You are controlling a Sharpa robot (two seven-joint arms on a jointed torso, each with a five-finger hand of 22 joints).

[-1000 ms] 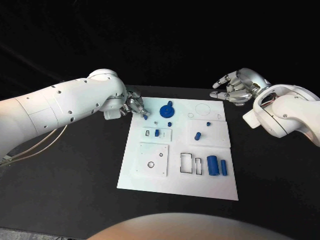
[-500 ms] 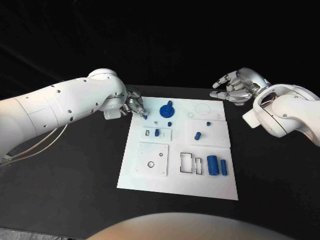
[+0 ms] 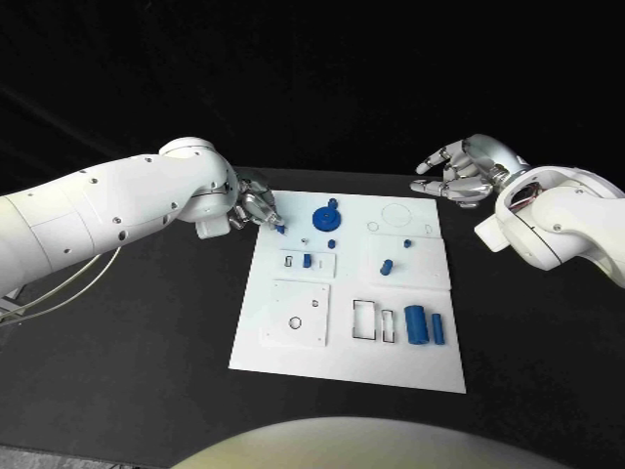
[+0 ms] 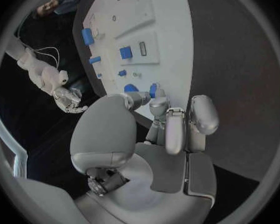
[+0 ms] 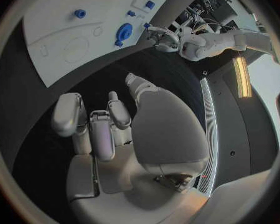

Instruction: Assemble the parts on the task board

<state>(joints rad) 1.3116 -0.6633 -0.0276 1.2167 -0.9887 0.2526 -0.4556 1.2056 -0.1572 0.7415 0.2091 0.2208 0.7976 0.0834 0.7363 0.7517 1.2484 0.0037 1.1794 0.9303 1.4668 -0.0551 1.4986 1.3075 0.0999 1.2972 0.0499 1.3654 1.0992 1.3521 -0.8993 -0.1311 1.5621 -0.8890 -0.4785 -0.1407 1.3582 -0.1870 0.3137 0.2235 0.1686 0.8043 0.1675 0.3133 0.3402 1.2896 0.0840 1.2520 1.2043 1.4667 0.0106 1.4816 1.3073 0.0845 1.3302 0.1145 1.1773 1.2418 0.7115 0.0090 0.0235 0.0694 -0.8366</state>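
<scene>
The left hand [image 3: 254, 208] has shifted slightly at the far-left corner of the task board [image 3: 299, 344], fingers pinching a small blue part [image 3: 282, 230] there, indicating a pickup; the right hand [image 3: 458, 172] holds nothing, fingers apart.

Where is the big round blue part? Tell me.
In the head view, the big round blue part sits at the task board's far end, just right of the left hand.

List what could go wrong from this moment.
The left hand pinches a small blue piece only at its fingertips above the white board's far-left corner, so it might slip. It works close to the blue round part, which it could bump.
</scene>
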